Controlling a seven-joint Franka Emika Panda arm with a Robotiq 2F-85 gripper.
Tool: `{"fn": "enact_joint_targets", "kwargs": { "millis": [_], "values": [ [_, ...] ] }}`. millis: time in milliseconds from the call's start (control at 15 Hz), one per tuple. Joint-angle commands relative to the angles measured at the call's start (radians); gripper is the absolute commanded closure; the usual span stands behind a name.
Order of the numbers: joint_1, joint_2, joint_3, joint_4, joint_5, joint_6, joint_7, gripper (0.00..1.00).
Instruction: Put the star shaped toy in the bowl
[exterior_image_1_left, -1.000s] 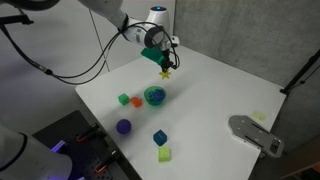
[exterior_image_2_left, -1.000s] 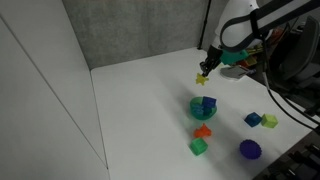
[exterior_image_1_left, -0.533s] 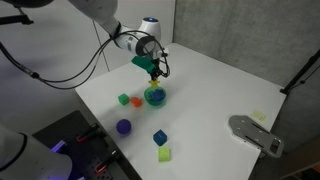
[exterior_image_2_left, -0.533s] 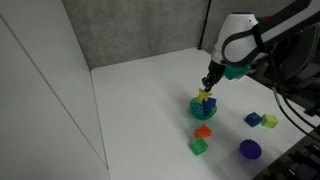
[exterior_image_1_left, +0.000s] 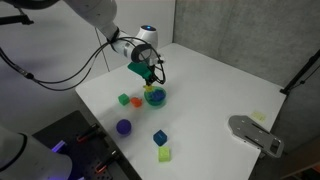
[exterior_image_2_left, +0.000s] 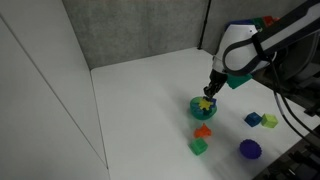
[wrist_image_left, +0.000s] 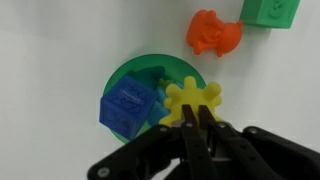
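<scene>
Vs 1 s ago, end effector (exterior_image_1_left: 150, 80) is now hanging lower & right over the bowl (exterior_image_1_left: 156, 97), w/ the star shaped toy (wrist_image_left: 188, 99) carried along from the bare desk (exterior_image_1_left: 225, 85) area beyond; fingers (wrist_image_left: 190, 128) are pinching the toy on a narrow grip at its lower edge in wrist view; toy is hovering over the bowl's rim, partly above the inside; can't tell if it's touching the bowl; blue block (wrist_image_left: 128, 106) is lying inside the bowl, just beside the toy; orange-red animal figure (wrist_image_left: 213, 32) & green cube (wrist_image_left: 268, 10) are sitting on the desk near the bowl, apart from it; purple ball (exterior_image_1_left: 123, 127), blue cube (exterior_image_1_left: 160, 138) & lime-green cube (exterior_image_1_left: 164, 154) are resting farther off in an exterior view
</scene>
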Motion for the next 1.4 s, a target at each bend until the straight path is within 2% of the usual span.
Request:
{"fn": "enact_joint_targets", "kwargs": {
  "millis": [0,267,333,467,533,1000,1333],
  "values": [
    [-0.002,0.02,-0.013,-0.008,-0.012,0.047,-0.012,0.96],
    [-0.021,0.048,-0.003,-0.002,0.01,0.045,-0.025,0.95],
    [-0.027,0.047,0.002,-0.001,0.016,0.036,-0.031,0.64],
    [-0.042,0.028,0.01,0.004,0.027,0.013,-0.04,0.64],
    [-0.044,0.016,0.006,0.008,0.026,0.002,-0.033,0.58],
    [-0.075,-0.139,-0.044,0.045,0.008,-0.117,-0.006,0.01],
    [-0.072,-0.281,-0.103,0.045,-0.038,-0.277,0.006,0.0]
  ]
}}
